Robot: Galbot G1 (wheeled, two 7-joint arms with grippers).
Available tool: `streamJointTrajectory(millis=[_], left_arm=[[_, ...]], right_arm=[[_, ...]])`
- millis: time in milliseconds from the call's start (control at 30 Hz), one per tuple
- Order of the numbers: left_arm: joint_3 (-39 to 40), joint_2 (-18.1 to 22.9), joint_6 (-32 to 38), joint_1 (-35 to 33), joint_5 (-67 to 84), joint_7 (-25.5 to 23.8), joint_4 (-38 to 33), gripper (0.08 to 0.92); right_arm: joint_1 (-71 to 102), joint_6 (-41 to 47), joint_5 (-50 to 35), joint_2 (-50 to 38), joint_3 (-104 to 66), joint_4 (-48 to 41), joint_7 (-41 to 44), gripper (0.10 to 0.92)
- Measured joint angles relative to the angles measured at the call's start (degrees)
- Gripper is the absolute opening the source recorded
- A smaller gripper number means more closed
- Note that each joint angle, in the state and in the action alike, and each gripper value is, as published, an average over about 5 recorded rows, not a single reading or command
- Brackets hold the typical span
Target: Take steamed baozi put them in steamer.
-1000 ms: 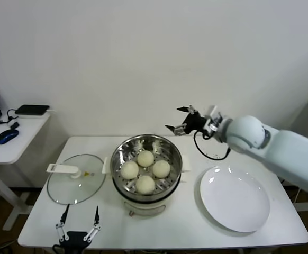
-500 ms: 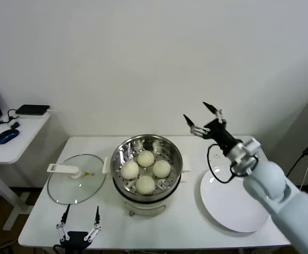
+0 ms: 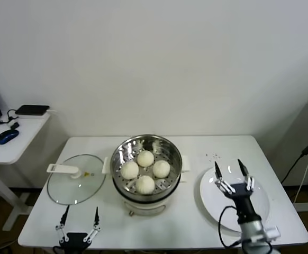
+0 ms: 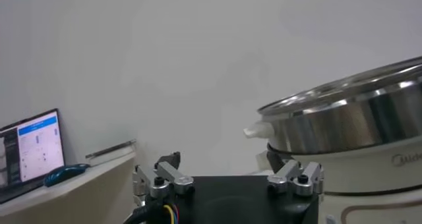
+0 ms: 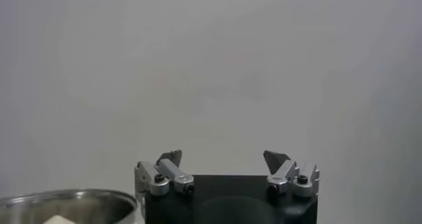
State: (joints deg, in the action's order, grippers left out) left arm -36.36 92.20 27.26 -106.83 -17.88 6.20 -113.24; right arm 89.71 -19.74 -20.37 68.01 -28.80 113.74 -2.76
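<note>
we see the four steamed baozi (image 3: 145,170) lying together in the steamer (image 3: 123,153), which stands at the middle of the white surface (image 3: 196,145). the right end effector (image 3: 232,170) points upward over the white plate (image 3: 212,198) to the steamer's right, well apart from the buns; its fingers are spread wide and hold nothing. the left end effector (image 3: 80,214) sits low at the near edge of the surface, in front of the glass lid (image 3: 64,188), fingers apart and empty.

both arms are mostly cut off by the bottom of the head view. in the left wrist view only the steamer's outer wall shows; in the right wrist view its rim, inner wall and the top of a bun.

bare surface lies behind the plate and between lid and near edge. a side desk with a mouse (image 3: 7,136) stands left of the surface.
</note>
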Motion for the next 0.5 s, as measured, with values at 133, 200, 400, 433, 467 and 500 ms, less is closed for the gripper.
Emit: streamJointTrajectory(millis=[133, 200, 400, 433, 467, 500], left_arm=[[0.01, 0.00, 0.07, -0.10, 0.03, 0.02, -0.17, 0.823], [0.01, 0.00, 0.15, -0.20, 0.03, 0.05, -0.24, 0.823], [0.09, 0.00, 0.30, -0.45, 0.04, 0.06, -0.58, 0.823], [0.13, 0.00, 0.30, -0.48, 0.03, 0.06, -0.69, 0.823], [0.16, 0.00, 0.30, -0.51, 0.03, 0.05, -0.78, 0.823], [0.18, 0.00, 0.30, -0.55, 0.03, 0.05, -0.85, 0.823]], right_arm=[[3.30, -2.88, 1.49, 3.31, -1.70, -0.40, 0.00, 0.823], [4.46, -4.00, 2.07, 4.57, -2.37, -0.55, 0.05, 0.823], [6.74, -6.22, 3.43, 7.31, -3.43, -0.82, 0.43, 0.823], [7.02, -6.46, 3.59, 7.63, -3.52, -0.85, 0.50, 0.823], [7.29, -6.68, 3.72, 7.92, -3.62, -0.87, 0.58, 0.823], [7.54, -6.90, 3.82, 8.16, -3.72, -0.89, 0.66, 0.823]])
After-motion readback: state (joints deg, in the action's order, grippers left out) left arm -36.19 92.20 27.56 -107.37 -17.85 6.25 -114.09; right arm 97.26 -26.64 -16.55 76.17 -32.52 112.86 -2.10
